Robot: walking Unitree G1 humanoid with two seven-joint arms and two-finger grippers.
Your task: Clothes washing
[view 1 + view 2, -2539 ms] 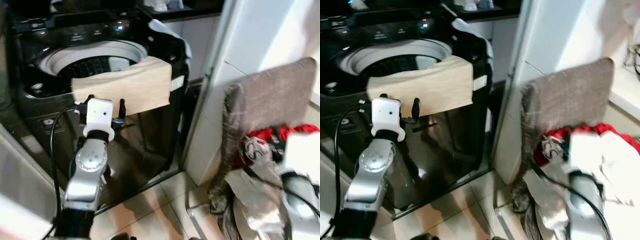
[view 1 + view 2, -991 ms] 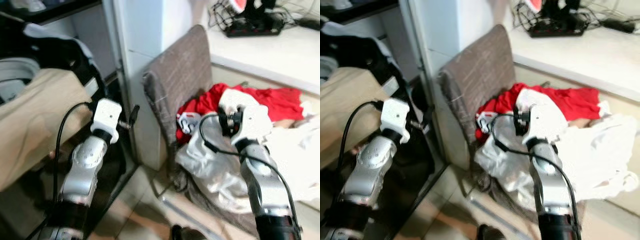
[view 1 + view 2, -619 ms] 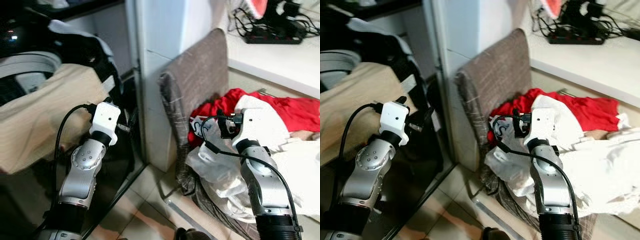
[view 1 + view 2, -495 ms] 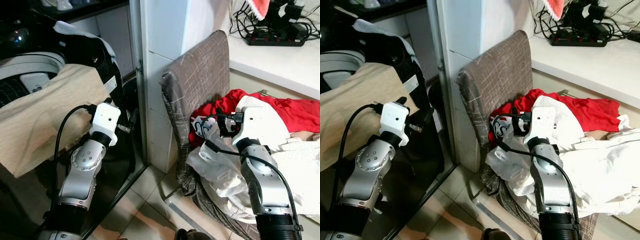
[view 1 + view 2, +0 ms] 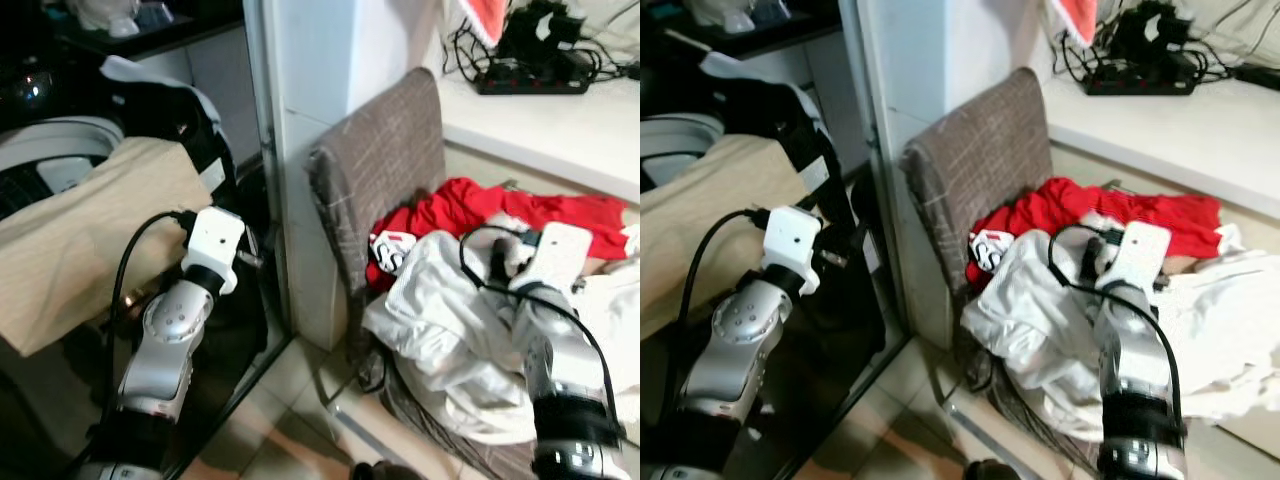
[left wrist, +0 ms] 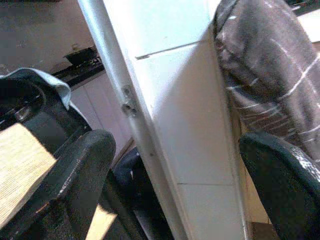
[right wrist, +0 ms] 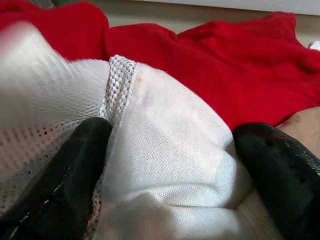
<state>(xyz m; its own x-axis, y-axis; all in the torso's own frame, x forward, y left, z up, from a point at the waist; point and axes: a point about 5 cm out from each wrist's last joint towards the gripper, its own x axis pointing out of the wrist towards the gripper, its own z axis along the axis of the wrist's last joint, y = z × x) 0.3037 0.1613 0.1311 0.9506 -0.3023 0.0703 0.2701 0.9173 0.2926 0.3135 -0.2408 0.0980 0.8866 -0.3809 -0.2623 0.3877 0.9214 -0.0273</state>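
A dark top-loading washing machine (image 5: 60,180) stands on the left with a beige cloth (image 5: 90,235) draped over its rim. Right of it, a brown checked chair (image 5: 385,170) holds a heap of white mesh laundry (image 7: 165,165) over a red garment (image 5: 470,210). The right hand (image 7: 170,165) presses into the white fabric, fingers spread around a fold. The left hand (image 6: 175,175) hovers open near the white wall corner (image 6: 165,100).

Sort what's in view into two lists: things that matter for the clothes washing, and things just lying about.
For the washing:
- white mesh garment, between the open fingers of the right gripper
- red garment behind it
- washing machine, with a beige cloth draped over its rim
- left gripper, open and empty

Lying about:
- brown chair under the clothes pile
- power strip and cables on the white counter
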